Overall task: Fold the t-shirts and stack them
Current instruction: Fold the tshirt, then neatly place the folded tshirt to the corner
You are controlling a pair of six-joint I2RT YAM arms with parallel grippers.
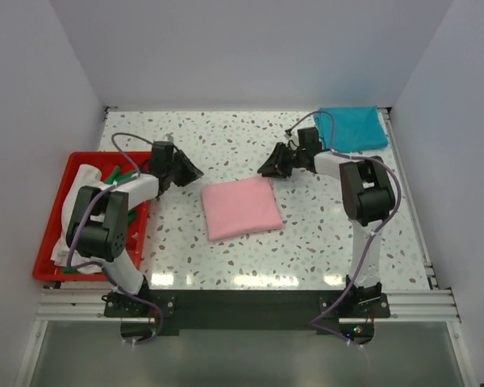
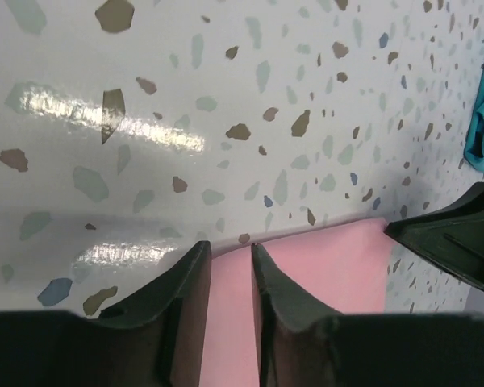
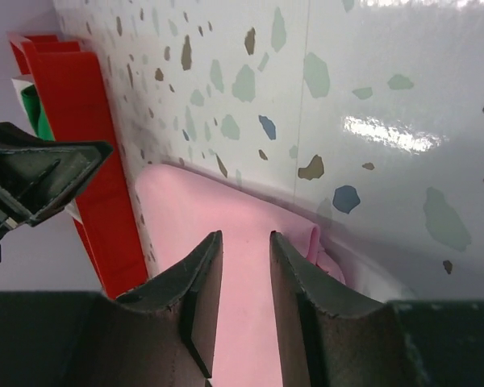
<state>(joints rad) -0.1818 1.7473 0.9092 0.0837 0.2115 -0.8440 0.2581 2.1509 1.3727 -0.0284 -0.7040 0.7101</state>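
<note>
A light pink t-shirt [image 1: 240,208] lies folded into a square at the middle of the table. A teal t-shirt [image 1: 351,127] lies folded at the back right corner. White t-shirt cloth [image 1: 82,184] and green t-shirt cloth [image 1: 117,172] are bunched in the red tray. My left gripper [image 1: 195,172] hovers off the pink shirt's back left corner. My right gripper [image 1: 264,171] hovers off its back right corner. In the left wrist view the left gripper [image 2: 230,251] is open over the pink shirt [image 2: 323,266], gripping nothing. The right gripper [image 3: 244,238] is likewise open above the pink shirt [image 3: 185,210].
The red tray [image 1: 48,234] stands at the table's left edge beside the left arm; its wall [image 3: 89,145] shows in the right wrist view. White walls close in the table on three sides. Each gripper faces the other across the pink shirt's back edge.
</note>
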